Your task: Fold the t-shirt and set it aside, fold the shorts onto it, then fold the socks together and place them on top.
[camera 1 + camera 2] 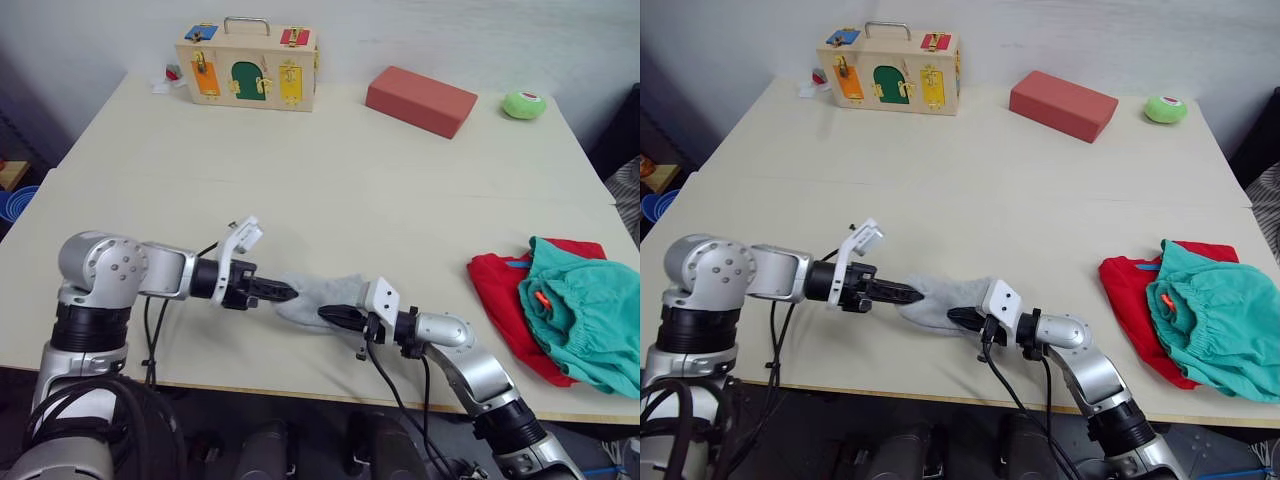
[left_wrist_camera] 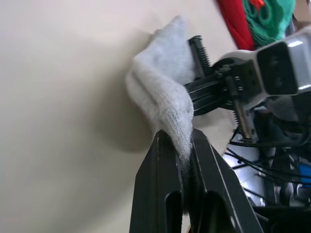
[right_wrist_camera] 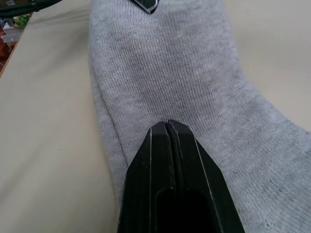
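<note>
Grey knit socks (image 1: 318, 298) are partly lifted off the table near its front edge, between both grippers. Left gripper (image 2: 182, 145) pinches one sock end, cloth bunched between its fingers. Right gripper (image 3: 167, 127) fingers pressed together, tips resting on sock at opposite end; whether any cloth is caught there unclear. Red t-shirt (image 1: 500, 290) at right table edge, mostly covered by teal shorts (image 1: 585, 310), orange cord showing; shorts cut off by frame.
</note>
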